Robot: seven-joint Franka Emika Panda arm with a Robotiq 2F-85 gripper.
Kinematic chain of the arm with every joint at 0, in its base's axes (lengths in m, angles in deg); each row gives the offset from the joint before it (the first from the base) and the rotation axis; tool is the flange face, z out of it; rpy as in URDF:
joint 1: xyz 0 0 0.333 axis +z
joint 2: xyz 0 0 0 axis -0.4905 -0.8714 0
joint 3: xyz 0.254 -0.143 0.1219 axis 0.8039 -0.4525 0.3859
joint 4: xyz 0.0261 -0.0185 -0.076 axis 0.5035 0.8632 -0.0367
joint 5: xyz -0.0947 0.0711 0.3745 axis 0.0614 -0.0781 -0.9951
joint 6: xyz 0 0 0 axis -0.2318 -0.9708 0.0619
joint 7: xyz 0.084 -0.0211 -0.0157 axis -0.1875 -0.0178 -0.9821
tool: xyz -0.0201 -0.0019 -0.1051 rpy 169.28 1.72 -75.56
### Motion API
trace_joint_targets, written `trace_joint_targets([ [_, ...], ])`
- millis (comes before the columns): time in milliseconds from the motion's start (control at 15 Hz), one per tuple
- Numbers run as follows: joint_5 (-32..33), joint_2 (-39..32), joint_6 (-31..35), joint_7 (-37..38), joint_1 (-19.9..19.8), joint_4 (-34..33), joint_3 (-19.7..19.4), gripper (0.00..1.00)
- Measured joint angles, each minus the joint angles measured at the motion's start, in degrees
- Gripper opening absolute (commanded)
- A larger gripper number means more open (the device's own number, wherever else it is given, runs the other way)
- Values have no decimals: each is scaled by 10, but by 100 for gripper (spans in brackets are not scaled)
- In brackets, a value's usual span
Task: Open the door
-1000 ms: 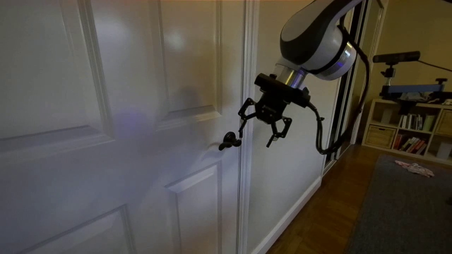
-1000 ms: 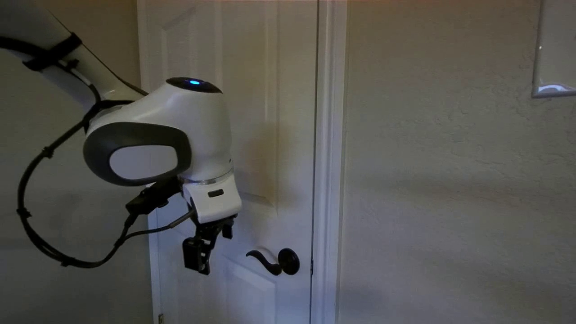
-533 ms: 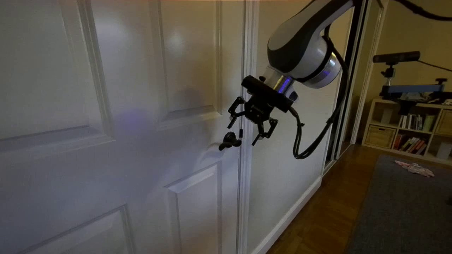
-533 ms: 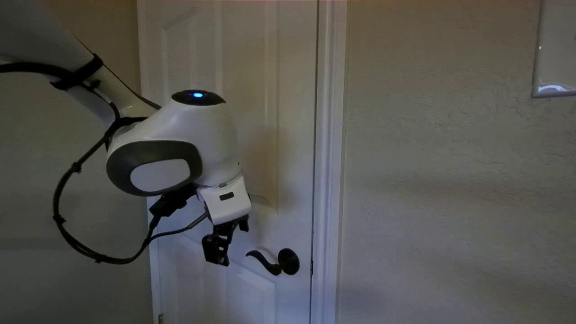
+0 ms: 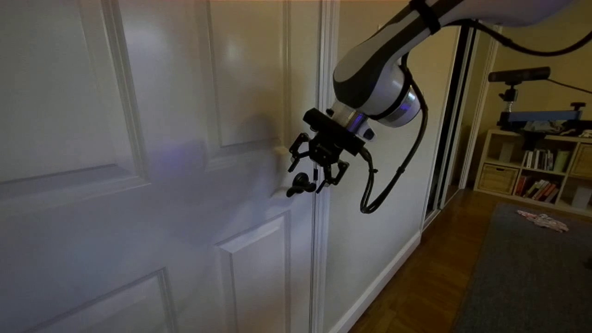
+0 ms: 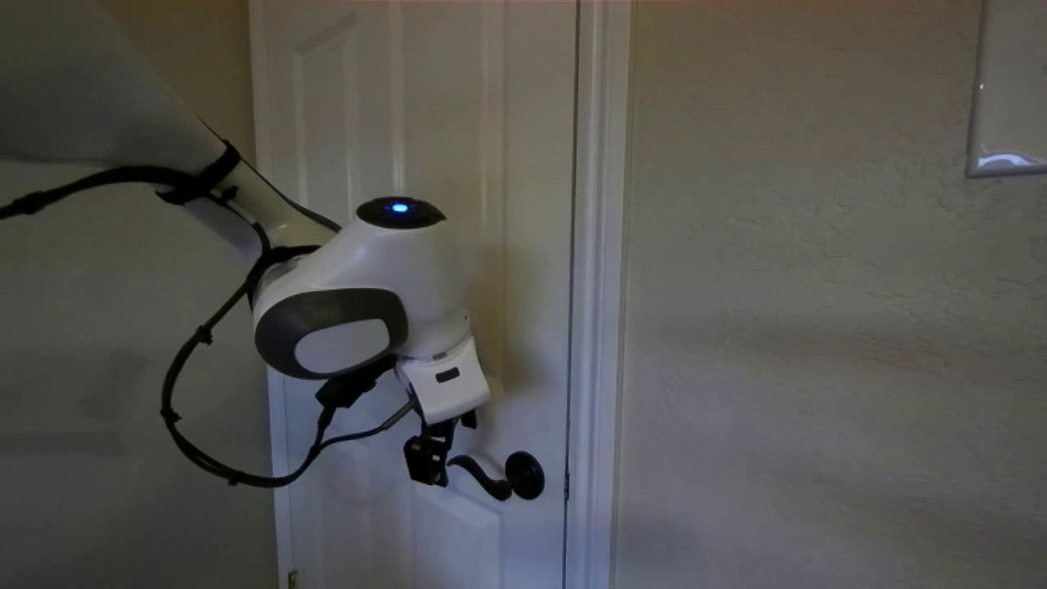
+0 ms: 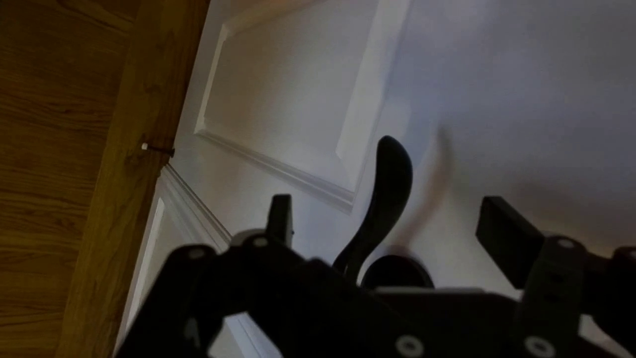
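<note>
The white panelled door (image 5: 175, 222) stands shut in its frame; it also shows in an exterior view (image 6: 433, 106) and the wrist view (image 7: 278, 94). Its dark curved lever handle (image 5: 300, 186) also shows in an exterior view (image 6: 488, 481) and the wrist view (image 7: 390, 184). My black gripper (image 5: 305, 179) is open and empty, tilted downward just above the handle. In an exterior view the gripper (image 6: 438, 450) is beside the lever's free tip. In the wrist view the lever appears between the spread fingers (image 7: 390, 219), with space on both sides. The gripper body hides part of the handle's round base.
The white door frame (image 6: 601, 286) and a plain wall (image 5: 370, 231) adjoin the handle side. A shelf with books (image 5: 536, 171), a camera on a stand (image 5: 519, 75) and a grey rug (image 5: 522, 277) are further off. The wooden floor (image 7: 54, 199) shows in the wrist view.
The arm has moved toward the handle: left and down in an exterior view, right and down in an exterior view. The gripper stays open. The door and handle have not moved.
</note>
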Motion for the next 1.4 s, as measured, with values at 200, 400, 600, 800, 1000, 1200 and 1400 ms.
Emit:
trace_joint_targets([
  [200, 0, -26, -1, 0, -4, -27, 0, 53],
  [400, 0, -56, -1, 0, -8, -54, 1, 46],
  [600, 0, -87, -2, 0, -10, -86, 5, 12],
  [800, 0, -106, -2, 0, -10, -111, 10, 7],
  [1000, 1, -108, -2, -1, -10, -115, 11, 7],
  [1200, 6, -108, -2, -8, -9, -116, 12, 32],
  [1400, 6, -103, -3, -29, -9, -115, 18, 51],
])
